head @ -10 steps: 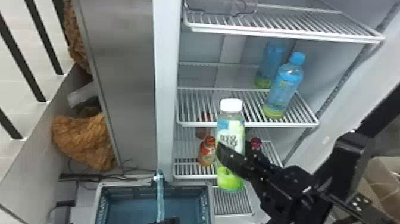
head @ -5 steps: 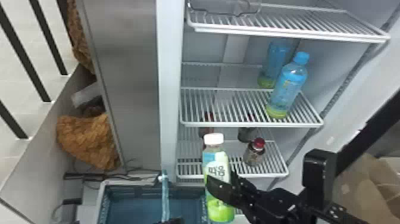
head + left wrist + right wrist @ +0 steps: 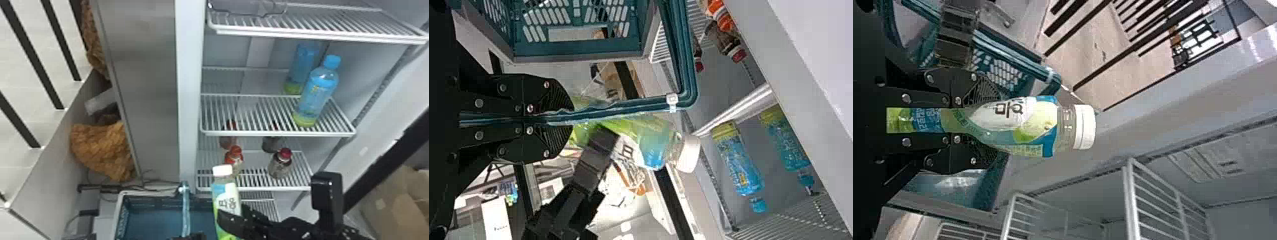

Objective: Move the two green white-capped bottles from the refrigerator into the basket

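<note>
Right jaws holding bottle (image 3: 1035, 127), left jaws clamping basket handle (image 3: 629, 106); plastic's probably flexing if squeezed, mid-body hold suiting.

The head view is facing forward and down into the refrigerator (image 3: 189, 95); both wrist views are looking from close by the bottle (image 3: 1025, 127); all are sharing the basket (image 3: 153, 200).
</note>
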